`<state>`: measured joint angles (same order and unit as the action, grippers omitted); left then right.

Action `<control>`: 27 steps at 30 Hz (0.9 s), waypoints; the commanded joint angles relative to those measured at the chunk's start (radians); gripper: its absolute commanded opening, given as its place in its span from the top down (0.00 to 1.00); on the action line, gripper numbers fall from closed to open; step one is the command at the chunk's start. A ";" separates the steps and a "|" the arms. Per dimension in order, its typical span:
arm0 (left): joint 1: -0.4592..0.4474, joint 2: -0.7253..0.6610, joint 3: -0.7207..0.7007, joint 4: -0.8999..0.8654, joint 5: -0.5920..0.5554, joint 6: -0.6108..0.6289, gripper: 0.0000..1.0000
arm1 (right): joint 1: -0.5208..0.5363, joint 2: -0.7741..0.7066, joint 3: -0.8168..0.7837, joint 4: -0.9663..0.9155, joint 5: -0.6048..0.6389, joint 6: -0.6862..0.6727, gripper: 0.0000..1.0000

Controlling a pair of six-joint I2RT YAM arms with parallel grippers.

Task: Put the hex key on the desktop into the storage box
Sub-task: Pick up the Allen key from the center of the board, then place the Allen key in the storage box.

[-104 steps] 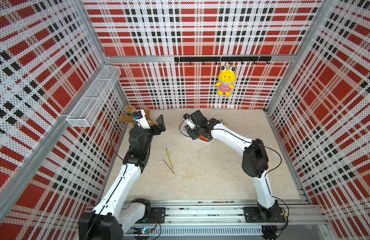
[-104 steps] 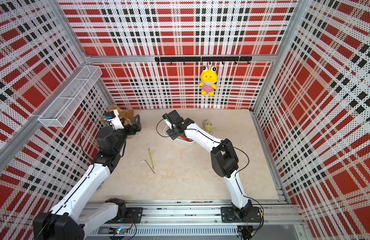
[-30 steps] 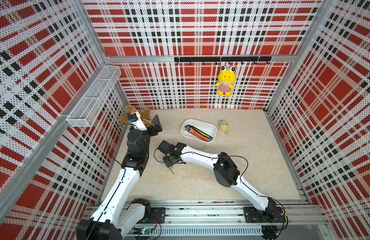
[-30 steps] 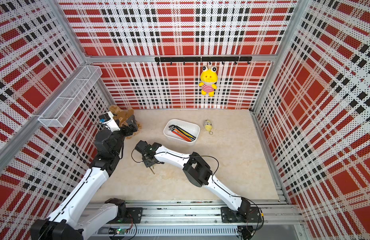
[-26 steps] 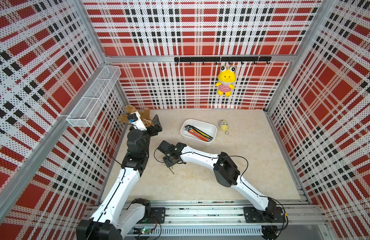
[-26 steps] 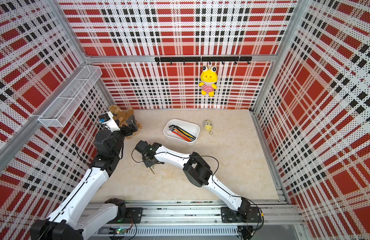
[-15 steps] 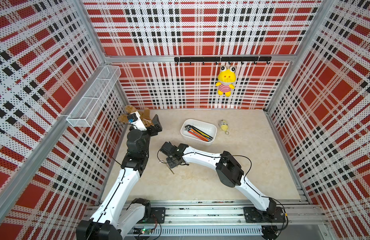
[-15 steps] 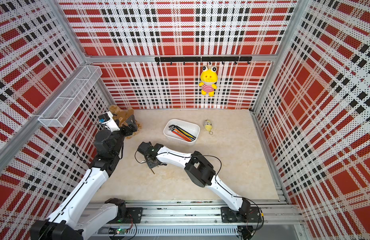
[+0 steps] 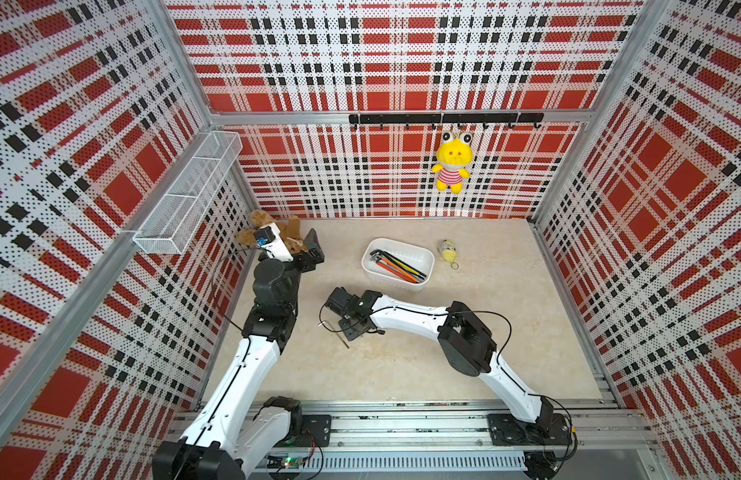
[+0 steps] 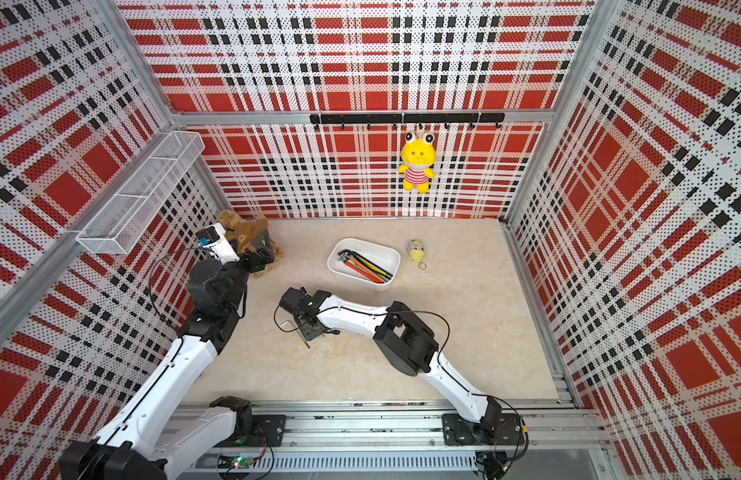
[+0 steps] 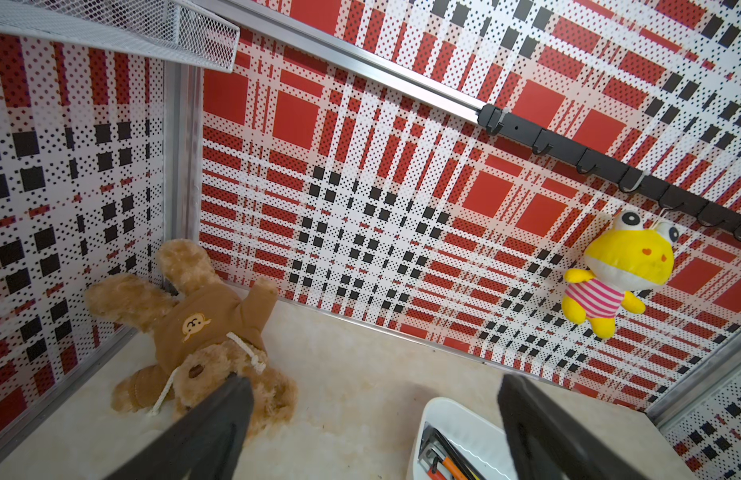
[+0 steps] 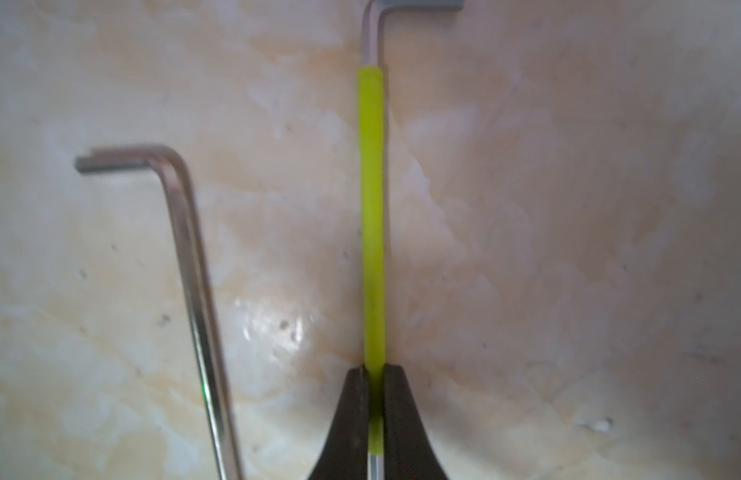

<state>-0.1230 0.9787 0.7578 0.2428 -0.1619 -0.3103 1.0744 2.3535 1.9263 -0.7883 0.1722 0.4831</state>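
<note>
Where it bends, the lime-sleeved hex key [image 12: 373, 216] is bare.

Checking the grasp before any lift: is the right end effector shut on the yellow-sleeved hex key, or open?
Shut on it: in the wrist view, black fingers of the right end effector pinch the yellow-sleeved hex key.

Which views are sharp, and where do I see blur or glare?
Both top views: sharp, evenly lit. Left wrist view: sharp on the teddy bear. Right wrist view: soft overall, the bare hex key blurred, a bright glare patch on the desktop beside it.
</note>
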 commanded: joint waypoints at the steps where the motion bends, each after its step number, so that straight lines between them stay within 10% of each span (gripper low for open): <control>1: 0.008 -0.020 -0.009 0.008 0.001 -0.001 0.01 | -0.016 -0.146 -0.147 0.134 -0.077 -0.115 1.00; 17: 0.008 -0.030 -0.020 0.016 -0.021 -0.001 0.01 | -0.194 -0.491 -0.341 0.246 -0.092 -0.440 1.00; 27: 0.008 -0.027 -0.022 0.015 -0.025 -0.001 0.01 | -0.419 -0.450 -0.274 0.172 -0.161 -0.649 1.00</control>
<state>-0.1230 0.9619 0.7448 0.2443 -0.1738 -0.3107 0.6670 1.8828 1.6154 -0.5903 0.0509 -0.0799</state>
